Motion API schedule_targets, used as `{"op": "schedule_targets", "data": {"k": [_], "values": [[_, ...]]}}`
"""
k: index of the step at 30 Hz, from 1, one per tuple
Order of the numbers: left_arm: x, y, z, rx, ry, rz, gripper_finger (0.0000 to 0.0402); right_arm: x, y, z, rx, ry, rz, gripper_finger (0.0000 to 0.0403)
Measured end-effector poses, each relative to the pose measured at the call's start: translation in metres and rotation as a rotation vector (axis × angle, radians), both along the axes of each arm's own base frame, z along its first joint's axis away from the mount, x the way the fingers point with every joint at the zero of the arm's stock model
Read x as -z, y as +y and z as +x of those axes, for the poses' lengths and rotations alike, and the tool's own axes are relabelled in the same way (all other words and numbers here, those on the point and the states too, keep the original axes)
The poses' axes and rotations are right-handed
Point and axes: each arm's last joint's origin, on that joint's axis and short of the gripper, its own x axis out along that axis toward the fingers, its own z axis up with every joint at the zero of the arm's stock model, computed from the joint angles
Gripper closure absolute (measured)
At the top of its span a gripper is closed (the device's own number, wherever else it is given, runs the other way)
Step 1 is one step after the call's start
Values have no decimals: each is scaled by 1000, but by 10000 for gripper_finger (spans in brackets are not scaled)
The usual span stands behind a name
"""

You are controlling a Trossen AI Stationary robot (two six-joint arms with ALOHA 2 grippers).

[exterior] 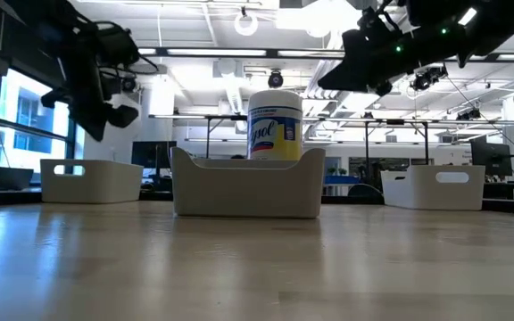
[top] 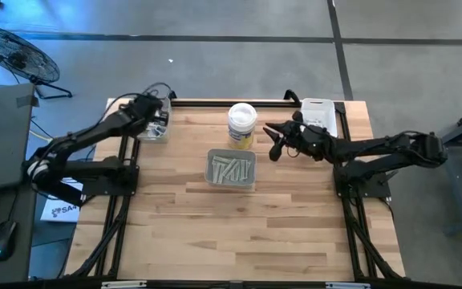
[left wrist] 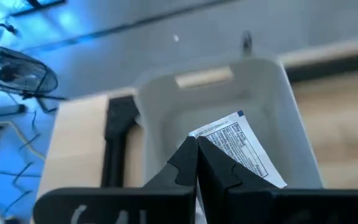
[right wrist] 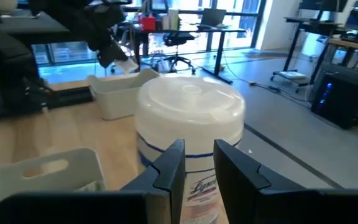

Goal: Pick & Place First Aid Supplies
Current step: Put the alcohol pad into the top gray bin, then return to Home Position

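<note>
Left gripper (left wrist: 196,163) is clamped on one printed white square packet (left wrist: 238,146), held above the white tray (left wrist: 166,102) directly beneath its fingers, probably for release. Right gripper (right wrist: 197,163) waits, fingers slightly apart, near one Lysol tub (right wrist: 190,115). Centre tray (top: 231,170) holds several strip packets (top: 229,168). Three trays total.
</note>
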Motion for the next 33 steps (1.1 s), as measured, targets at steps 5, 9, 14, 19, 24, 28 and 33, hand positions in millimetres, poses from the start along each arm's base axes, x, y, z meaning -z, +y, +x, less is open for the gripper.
{"op": "schedule_targets", "data": {"k": [5,9,14,19,24,28,33], "values": [[12,1,7,21,2,-73,401,1,-2,-1,4,13,3,325],[28,6,13,17,34,-146,401,3,-3,-1,5,36,8,325],[33,10,15,-1,28,-156,393,7,-3,-2,14,46,58,325],[33,11,14,1,20,-166,345,9,-2,-2,18,46,103,324],[28,9,13,45,25,-159,283,5,0,-4,11,24,100,325],[13,2,8,95,-35,-115,255,3,0,-5,4,11,102,325],[-3,-6,5,218,-122,-95,247,2,-1,-6,32,13,92,325]]}}
